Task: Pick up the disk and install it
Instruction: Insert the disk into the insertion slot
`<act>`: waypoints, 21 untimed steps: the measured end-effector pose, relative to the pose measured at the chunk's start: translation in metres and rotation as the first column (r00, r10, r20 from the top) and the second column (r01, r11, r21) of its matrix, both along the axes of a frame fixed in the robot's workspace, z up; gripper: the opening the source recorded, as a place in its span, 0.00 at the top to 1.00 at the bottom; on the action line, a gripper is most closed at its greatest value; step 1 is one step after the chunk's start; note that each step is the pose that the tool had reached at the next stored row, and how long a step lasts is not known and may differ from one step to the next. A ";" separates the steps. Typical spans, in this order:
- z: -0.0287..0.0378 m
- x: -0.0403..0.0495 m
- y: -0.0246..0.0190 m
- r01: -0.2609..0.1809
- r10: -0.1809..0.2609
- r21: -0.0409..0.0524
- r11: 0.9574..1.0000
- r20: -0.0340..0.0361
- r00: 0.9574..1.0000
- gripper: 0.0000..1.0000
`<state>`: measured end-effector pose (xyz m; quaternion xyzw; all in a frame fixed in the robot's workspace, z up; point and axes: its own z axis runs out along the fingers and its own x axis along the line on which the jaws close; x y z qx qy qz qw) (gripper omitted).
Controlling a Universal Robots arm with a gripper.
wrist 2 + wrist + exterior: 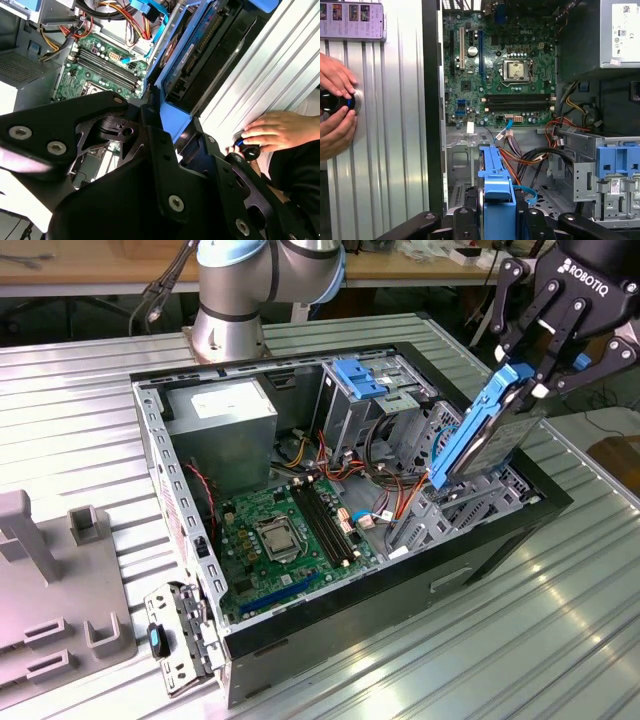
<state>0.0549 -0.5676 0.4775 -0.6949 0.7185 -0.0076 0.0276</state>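
The gripper [528,378] clamps the disk [487,435], tilted over the computer case [420,585] at the exterior view's right; seating it well likely needs its rails squared to the drive cage [450,512].

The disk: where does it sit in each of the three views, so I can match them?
Exterior view: the disk hangs tilted in the gripper, over the case's end at the exterior view's right.
Second wrist view: the disk's underside, between the motherboard and the ribbed table.
First wrist view: its blue carrier edge-on, nearer the camera than the motherboard.
Shared landmark: the green motherboard.
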 end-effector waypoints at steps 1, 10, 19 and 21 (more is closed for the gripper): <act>-0.0008 0.0006 -0.0001 0.002 -0.002 0.000 1.000 0.000 1.000 0.63; -0.0034 0.0012 -0.0002 0.003 -0.003 0.000 1.000 0.000 1.000 0.63; -0.0059 0.0011 -0.0002 0.003 -0.003 0.000 1.000 0.000 1.000 0.63; -0.0078 0.0012 -0.0003 0.003 -0.003 0.000 1.000 0.000 1.000 0.63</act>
